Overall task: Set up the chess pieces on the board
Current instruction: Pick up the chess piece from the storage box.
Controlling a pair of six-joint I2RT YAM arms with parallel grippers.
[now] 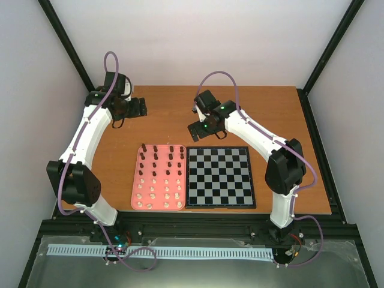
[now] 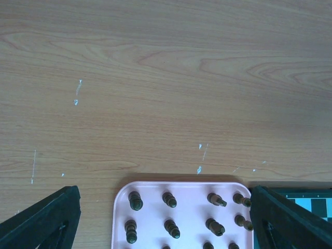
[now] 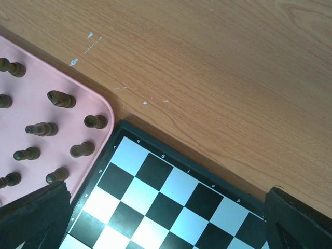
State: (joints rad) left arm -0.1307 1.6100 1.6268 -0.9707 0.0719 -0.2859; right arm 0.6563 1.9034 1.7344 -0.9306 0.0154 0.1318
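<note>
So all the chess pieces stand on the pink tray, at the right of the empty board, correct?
Not quite: the top external view shows the pink tray left of the board, not right. The chess pieces do all stand on the tray, and the board is empty.

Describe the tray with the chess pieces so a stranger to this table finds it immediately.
On the wooden table, two flat slabs lie side by side near the front edge. The tray is the left one: plain pink, round-cornered, carrying rows of chess pieces, unlike the checkered chessboard.
</note>
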